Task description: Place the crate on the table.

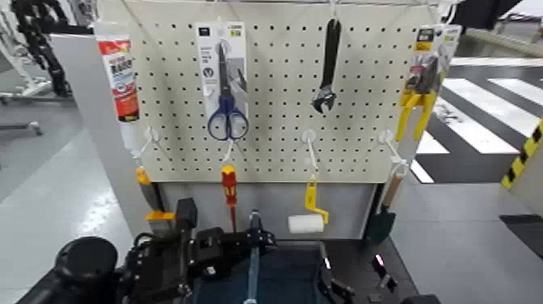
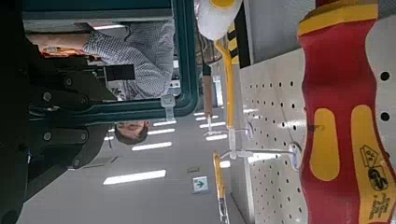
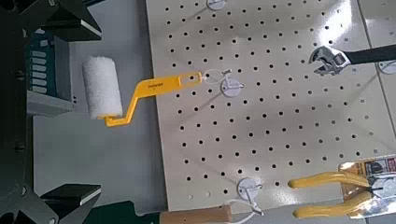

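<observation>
The dark blue crate (image 1: 279,279) is at the bottom centre of the head view, below the pegboard, with its thin blue bar handle (image 1: 253,271) running across it. My left gripper (image 1: 230,242) is on the crate's raised handle, close to its end. The crate's rim shows at the top left of the left wrist view (image 2: 187,65) beside that gripper (image 2: 51,112). My right gripper (image 1: 343,289) is at the crate's right side. In the right wrist view its fingers (image 3: 75,19) stand wide apart, with the crate's ribbed wall (image 3: 47,70) between them. The glossy black table (image 1: 400,271) shows to the crate's right.
The cream pegboard (image 1: 275,145) stands close behind, hung with scissors (image 1: 227,89), a wrench (image 1: 327,69), yellow pliers (image 1: 420,97), a red screwdriver (image 1: 229,190) and a white paint roller (image 1: 305,222). A person in a checked shirt (image 2: 140,47) shows in the left wrist view.
</observation>
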`<action>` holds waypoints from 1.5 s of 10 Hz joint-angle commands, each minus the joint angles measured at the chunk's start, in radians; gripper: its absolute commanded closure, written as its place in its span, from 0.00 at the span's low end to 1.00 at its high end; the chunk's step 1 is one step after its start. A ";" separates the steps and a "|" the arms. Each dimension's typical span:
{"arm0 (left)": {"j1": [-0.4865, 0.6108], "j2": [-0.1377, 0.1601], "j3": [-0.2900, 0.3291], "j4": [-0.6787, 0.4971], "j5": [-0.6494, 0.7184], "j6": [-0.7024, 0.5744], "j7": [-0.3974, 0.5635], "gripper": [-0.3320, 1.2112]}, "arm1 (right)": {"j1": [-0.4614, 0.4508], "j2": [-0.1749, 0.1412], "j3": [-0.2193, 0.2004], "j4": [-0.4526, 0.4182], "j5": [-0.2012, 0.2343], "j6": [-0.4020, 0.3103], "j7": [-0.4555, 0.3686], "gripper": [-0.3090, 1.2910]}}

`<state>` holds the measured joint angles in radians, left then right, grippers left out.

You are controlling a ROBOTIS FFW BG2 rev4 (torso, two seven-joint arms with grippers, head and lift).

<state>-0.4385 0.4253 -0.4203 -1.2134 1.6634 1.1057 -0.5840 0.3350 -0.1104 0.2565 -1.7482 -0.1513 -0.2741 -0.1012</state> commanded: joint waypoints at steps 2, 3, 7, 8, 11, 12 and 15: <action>-0.023 -0.005 -0.025 0.044 -0.031 -0.013 -0.042 0.96 | -0.004 0.000 0.003 0.006 -0.004 -0.004 0.000 0.28; -0.032 -0.007 -0.029 0.057 -0.053 -0.017 -0.059 0.96 | -0.005 0.000 0.004 0.007 -0.005 -0.005 0.002 0.29; -0.062 -0.005 -0.057 0.095 -0.099 -0.032 -0.108 0.96 | -0.008 -0.002 0.004 0.012 -0.008 -0.010 0.003 0.28; -0.068 -0.005 -0.068 0.104 -0.108 -0.040 -0.122 0.96 | -0.008 -0.002 0.006 0.012 -0.010 -0.011 0.003 0.28; -0.086 -0.007 -0.089 0.127 -0.122 -0.050 -0.151 0.96 | -0.011 -0.003 0.007 0.013 -0.010 -0.014 0.003 0.29; -0.091 -0.008 -0.094 0.133 -0.129 -0.053 -0.158 0.96 | -0.011 -0.003 0.007 0.013 -0.010 -0.014 0.003 0.29; -0.101 -0.013 -0.110 0.152 -0.136 -0.067 -0.177 0.94 | -0.011 -0.003 0.007 0.015 -0.010 -0.014 0.003 0.28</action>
<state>-0.5385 0.4134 -0.5278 -1.0630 1.5282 1.0416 -0.7606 0.3237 -0.1135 0.2638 -1.7346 -0.1611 -0.2884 -0.0982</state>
